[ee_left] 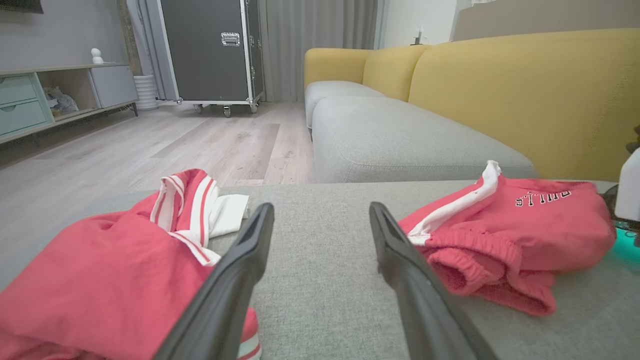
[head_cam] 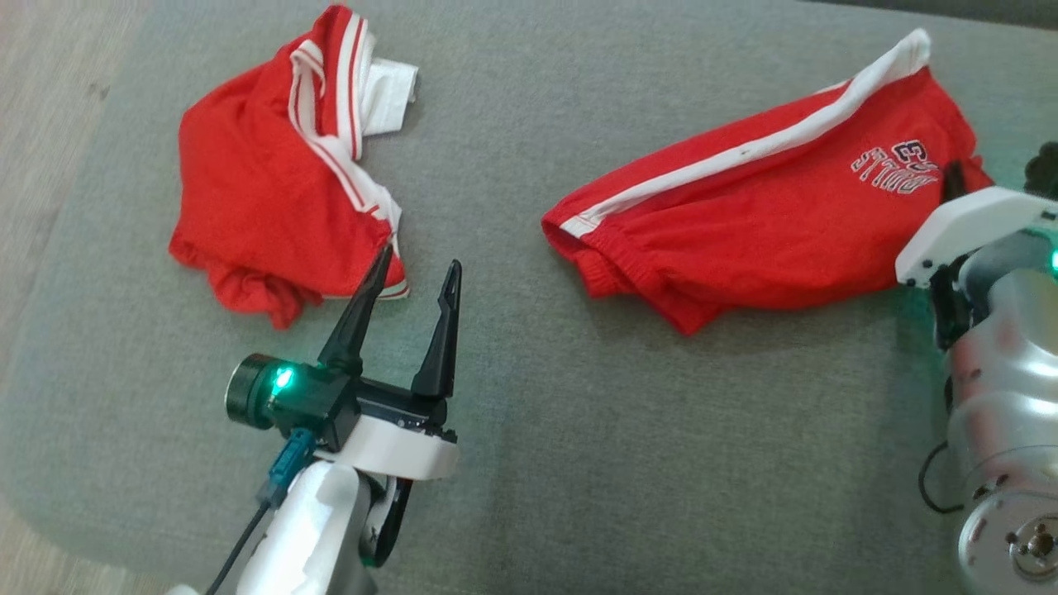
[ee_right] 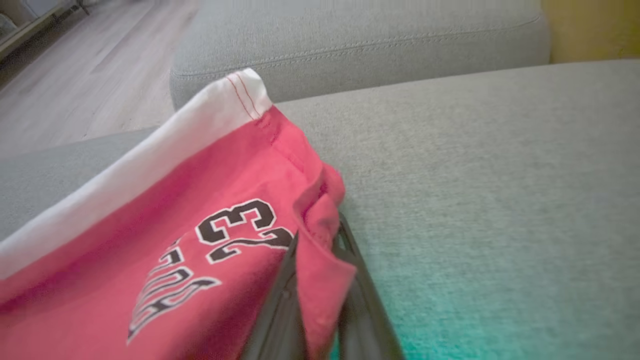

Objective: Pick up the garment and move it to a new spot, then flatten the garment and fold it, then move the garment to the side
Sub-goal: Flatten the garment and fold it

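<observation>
Red shorts, right of the head view, edge pinched in my right gripper.
I read "23" and "ULLS" on them; my left gripper stands open beside another red garment, upper left, on the grey cushion.

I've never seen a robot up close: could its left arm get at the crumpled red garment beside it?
Probably yes. The left gripper stands open, its fingertips at the near edge of the crumpled red garment, nothing in between.

a fold of the red shorts hides the right fingers' tips; the lettering is blurred
</observation>
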Robot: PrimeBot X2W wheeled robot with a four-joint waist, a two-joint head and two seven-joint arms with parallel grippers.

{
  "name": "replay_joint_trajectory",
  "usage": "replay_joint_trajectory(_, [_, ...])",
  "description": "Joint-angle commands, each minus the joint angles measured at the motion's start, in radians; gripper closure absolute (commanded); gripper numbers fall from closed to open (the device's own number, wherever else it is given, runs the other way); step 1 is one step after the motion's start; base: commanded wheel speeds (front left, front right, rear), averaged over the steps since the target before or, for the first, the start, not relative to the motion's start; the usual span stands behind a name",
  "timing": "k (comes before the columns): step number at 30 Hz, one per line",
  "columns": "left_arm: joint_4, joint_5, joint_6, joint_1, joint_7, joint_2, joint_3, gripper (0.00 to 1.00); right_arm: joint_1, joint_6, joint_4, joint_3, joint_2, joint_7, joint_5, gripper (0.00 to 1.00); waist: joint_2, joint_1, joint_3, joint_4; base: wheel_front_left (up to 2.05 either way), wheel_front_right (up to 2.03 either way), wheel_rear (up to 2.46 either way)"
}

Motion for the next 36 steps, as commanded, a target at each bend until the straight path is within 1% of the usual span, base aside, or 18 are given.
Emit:
replay_joint_trajectory(1, [-0.027,0.003,0.004,-0.02,-0.006,0.005,0.035,0.0,-0.012,0.007,-0.017,0.018,0.006,-0.025,-0.01,1.0,0.0,0.0,-0.019,-0.016,0.0,0.0,0.0])
replay_joint_trajectory(6, [-0.022,0.009,0.003,0.006,-0.006,0.005,0.049,0.0,0.018,0.007,0.012,-0.003,-0.003,-0.087,0.025,1.0,0.0,0.0,-0.074,-0.062,0.0,0.0,0.0])
replay_joint_trajectory(10, [-0.022,0.012,0.0,0.028,-0.006,0.005,0.052,0.0,0.058,0.007,0.025,-0.02,-0.039,-0.108,0.051,1.0,0.0,0.0,-0.11,-0.09,0.0,0.0,0.0])
replay_joint_trajectory(12, [-0.021,0.012,-0.001,0.037,-0.006,0.005,0.048,0.0,0.092,0.007,0.017,-0.052,-0.071,-0.109,0.062,1.0,0.0,0.0,-0.128,-0.094,0.0,0.0,0.0])
replay_joint_trajectory(14, [-0.022,0.011,0.0,0.045,-0.006,0.005,0.048,0.0,0.127,0.007,-0.002,-0.104,-0.098,-0.105,0.068,1.0,0.0,0.0,-0.143,-0.096,0.0,0.0,0.0])
replay_joint_trajectory(16, [-0.023,0.012,0.001,0.054,-0.006,0.005,0.05,0.0,0.158,0.007,-0.026,-0.162,-0.111,-0.096,0.067,1.0,0.0,0.0,-0.152,-0.097,0.0,0.0,0.0])
replay_joint_trajectory(20, [-0.028,0.017,-0.002,0.069,-0.006,0.005,0.05,0.0,0.193,0.007,-0.074,-0.244,-0.098,-0.084,0.043,1.0,0.0,0.0,-0.15,-0.095,0.0,0.0,0.0])
replay_joint_trajectory(22, [-0.027,0.022,-0.005,0.07,-0.006,0.005,0.057,0.0,0.196,0.007,-0.1,-0.273,-0.066,-0.091,0.028,1.0,0.0,0.0,-0.142,-0.096,0.0,0.0,0.0])
replay_joint_trajectory(23, [-0.025,0.029,-0.008,0.069,-0.006,0.005,0.063,0.0,0.184,0.007,-0.108,-0.27,-0.039,-0.11,0.027,1.0,0.0,0.0,-0.139,-0.098,0.0,0.0,0.0])
replay_joint_trajectory(28, [-0.014,0.044,-0.015,0.065,-0.006,0.005,0.079,0.0,0.149,0.007,-0.1,-0.203,0.006,-0.166,0.046,1.0,0.0,0.0,-0.158,-0.105,0.0,0.0,0.0])
replay_joint_trajectory(32, [-0.006,0.045,-0.018,0.072,-0.006,0.005,0.086,0.0,0.123,0.007,-0.074,-0.088,0.034,-0.195,0.1,1.0,0.0,0.0,-0.19,-0.109,0.0,0.0,0.0])
replay_joint_trajectory(36, [0.003,0.04,-0.018,0.085,-0.006,0.005,0.087,0.0,0.107,0.007,-0.06,0.063,0.054,-0.204,0.212,1.0,0.0,0.0,-0.22,-0.108,0.0,0.0,0.0])
